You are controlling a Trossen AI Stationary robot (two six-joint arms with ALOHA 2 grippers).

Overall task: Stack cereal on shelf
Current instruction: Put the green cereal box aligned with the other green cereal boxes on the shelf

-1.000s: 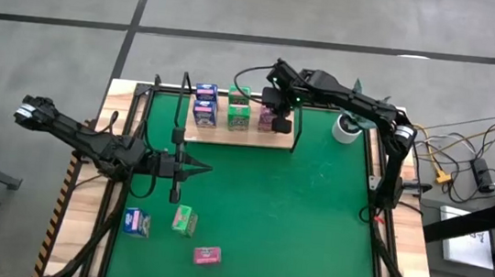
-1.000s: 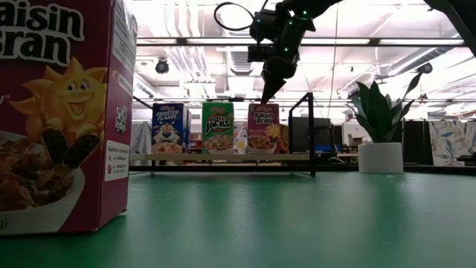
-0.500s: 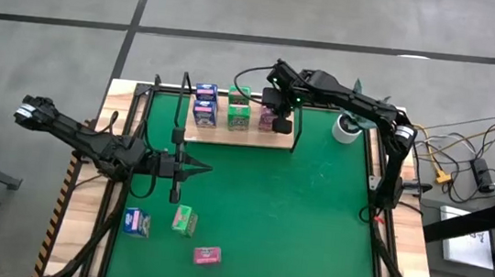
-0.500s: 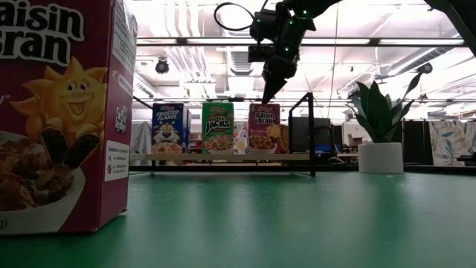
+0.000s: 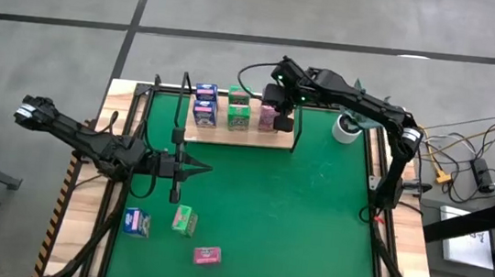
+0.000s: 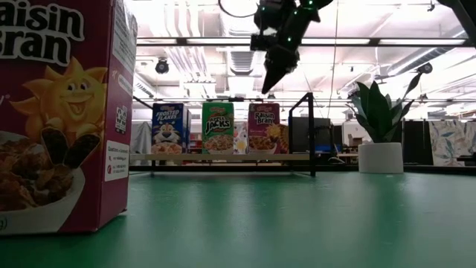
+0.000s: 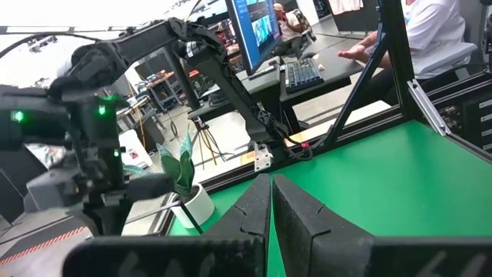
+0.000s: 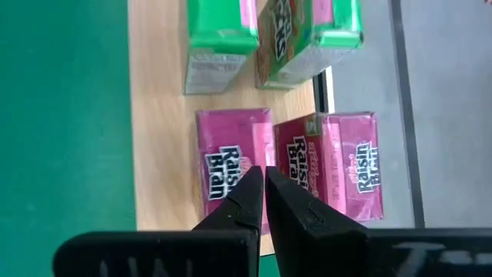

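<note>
Shelf point(image 5: 238, 137) is seen at the far edge of the green mat point(image 5: 313, 219), loaded with six cereal boxes point(image 5: 237, 110) in blue, green and pink pairs. Three more boxes point(image 5: 174, 228) are left lying on the mat's near-left. The right gripper point(image 6: 266, 88) is held above the pink pair, fingers closed and empty; the left gripper point(image 5: 203, 168) is parked over the mat, likewise pressed together and empty.

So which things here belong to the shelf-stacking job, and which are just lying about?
Belongs to the job:
- shelf
- two blue, two green and two pink boxes on it
- blue box, green box and pink box on the green mat
- right gripper, above the shelf
- left gripper, waiting over the mat

Lying about:
- potted plant
- person at a keyboard
</note>
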